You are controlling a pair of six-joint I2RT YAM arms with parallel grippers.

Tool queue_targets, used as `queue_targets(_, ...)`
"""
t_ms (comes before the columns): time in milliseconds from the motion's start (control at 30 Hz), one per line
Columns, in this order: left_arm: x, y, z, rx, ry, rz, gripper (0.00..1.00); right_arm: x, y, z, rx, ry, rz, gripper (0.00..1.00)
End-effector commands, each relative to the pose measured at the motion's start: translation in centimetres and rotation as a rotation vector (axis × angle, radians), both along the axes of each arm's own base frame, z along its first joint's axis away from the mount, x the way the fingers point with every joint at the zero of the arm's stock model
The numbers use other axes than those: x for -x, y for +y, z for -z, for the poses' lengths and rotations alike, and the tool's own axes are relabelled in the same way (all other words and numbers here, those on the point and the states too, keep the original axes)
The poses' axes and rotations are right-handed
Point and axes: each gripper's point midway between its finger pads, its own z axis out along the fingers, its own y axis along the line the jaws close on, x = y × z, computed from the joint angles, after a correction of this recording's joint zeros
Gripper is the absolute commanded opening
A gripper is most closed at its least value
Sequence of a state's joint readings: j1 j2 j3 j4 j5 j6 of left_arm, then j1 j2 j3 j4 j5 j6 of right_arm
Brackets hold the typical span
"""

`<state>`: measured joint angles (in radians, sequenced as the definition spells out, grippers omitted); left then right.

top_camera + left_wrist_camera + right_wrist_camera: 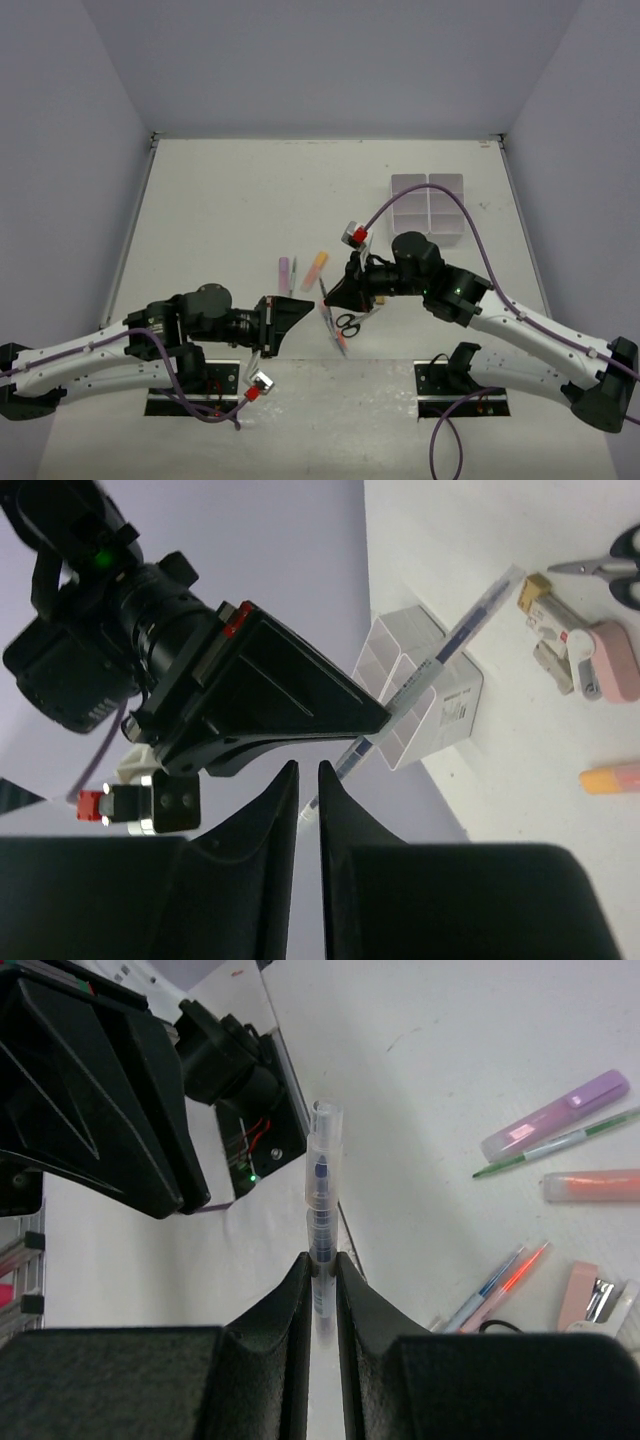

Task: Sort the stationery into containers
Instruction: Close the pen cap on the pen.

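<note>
While right hand (320,1263) pinches clear blue pen (321,1190) mid-air over desk (220,200), left hand (308,770) sits beside pen, nearly closed, clear of it. Risk: early release drops pen; organiser box (429,196) well apart.

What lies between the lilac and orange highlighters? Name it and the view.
A green pen, between lilac highlighter and orange highlighter; right wrist view.
</note>
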<state>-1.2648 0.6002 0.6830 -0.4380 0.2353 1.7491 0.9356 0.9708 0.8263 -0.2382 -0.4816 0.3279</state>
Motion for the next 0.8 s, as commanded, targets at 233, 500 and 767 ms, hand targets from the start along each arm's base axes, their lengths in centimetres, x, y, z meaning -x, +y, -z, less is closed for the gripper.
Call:
queue_targets(233,-1.0,-0.3,-6.1,0.321,0.464,-0.173,0.82,-3.7,-1.1,-2.3,-0.06,-0.132,0.178,0.0)
queue_targets(500,-5.6,1.5,-11.7,0.723,0.8,-0.45,1.0,-4.3,-2.7,-3.3,-0.083,-0.203,0.239,0.0)
queue_targets(767,-8.1,-1.9,-13.2,0.788,1.236,-0.706,1.0,-4.2,-4.0,-4.5,-0.108,-0.286,0.262,0.0)
